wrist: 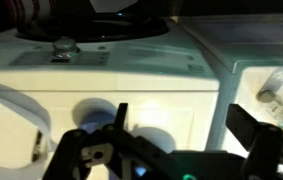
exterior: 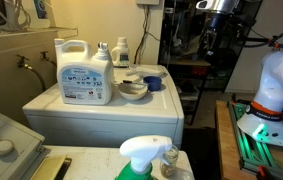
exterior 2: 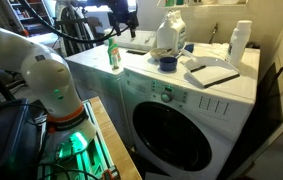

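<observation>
The gripper [exterior 2: 121, 14] hangs up high. It holds nothing. In the wrist view its two fingers [wrist: 121, 118] are spread wide apart, with only air between them.

The thing closest to it is the green spray bottle [exterior 2: 113, 55]. The bottle is below the gripper and a little to one side, with a clear gap of air between them. It stands straight up, so its long way runs up and down. Its white squirt top is the part nearest the gripper. In an exterior view the bottle [exterior: 144, 155] is close to the camera, and the gripper [exterior: 217, 8] is far behind it, up at the top of the picture.

Farther out from the gripper, past the spray bottle, stands a big white soap jug [exterior 2: 171, 33]. Just in front of the jug sits a small blue cup [exterior 2: 167, 63]. A bowl [exterior: 133, 89] sits right beside the cup. All of these are low down from the gripper, on the flat white washer top [exterior 2: 141, 74]. The spray bottle stands not on that same top but on the white machine next to it.

The washer has a round dark door [exterior 2: 181, 135] on its front. The fat white robot arm [exterior 2: 31, 65] bends up from a base with a green light. The room is a crowded laundry room with wires and shelves behind.
</observation>
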### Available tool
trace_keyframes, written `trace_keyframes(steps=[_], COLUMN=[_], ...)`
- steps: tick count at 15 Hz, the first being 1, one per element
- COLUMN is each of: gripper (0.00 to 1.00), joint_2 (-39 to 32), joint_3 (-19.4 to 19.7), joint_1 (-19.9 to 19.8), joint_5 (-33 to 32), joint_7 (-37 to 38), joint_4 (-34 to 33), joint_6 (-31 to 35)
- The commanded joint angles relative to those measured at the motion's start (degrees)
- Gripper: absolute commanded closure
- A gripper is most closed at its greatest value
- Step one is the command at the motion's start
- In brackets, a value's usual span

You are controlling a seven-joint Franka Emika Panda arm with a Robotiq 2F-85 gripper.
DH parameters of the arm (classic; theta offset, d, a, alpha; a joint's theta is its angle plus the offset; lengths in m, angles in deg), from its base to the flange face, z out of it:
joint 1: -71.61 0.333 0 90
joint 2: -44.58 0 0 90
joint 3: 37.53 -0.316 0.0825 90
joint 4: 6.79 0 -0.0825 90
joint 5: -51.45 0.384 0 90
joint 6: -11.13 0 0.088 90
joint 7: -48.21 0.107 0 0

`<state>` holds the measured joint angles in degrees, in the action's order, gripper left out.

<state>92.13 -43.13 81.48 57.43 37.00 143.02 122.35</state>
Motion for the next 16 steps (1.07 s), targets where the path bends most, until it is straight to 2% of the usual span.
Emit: trace_keyframes(steps=[1, 3, 11, 13, 16], gripper=[0.0, 0.0, 0.0, 0.0, 0.0], joint_2=[-0.8, -2.0, -3.0, -9.4, -19.7], joint_3=[-1.2, -2.5, -1.9, -1.1, -3.0], joint_1=[2.9, 4.7, 4.5, 6.3, 8.0], joint_5=[0.5, 1.0, 1.1, 5.0, 8.7], joint_7=[1.1, 1.7, 1.4, 0.1, 1.6], joint_4=[-0.3, -0.9, -1.5, -5.0, -14.2], joint_6=[0.0, 0.0, 0.0, 4.3, 5.3])
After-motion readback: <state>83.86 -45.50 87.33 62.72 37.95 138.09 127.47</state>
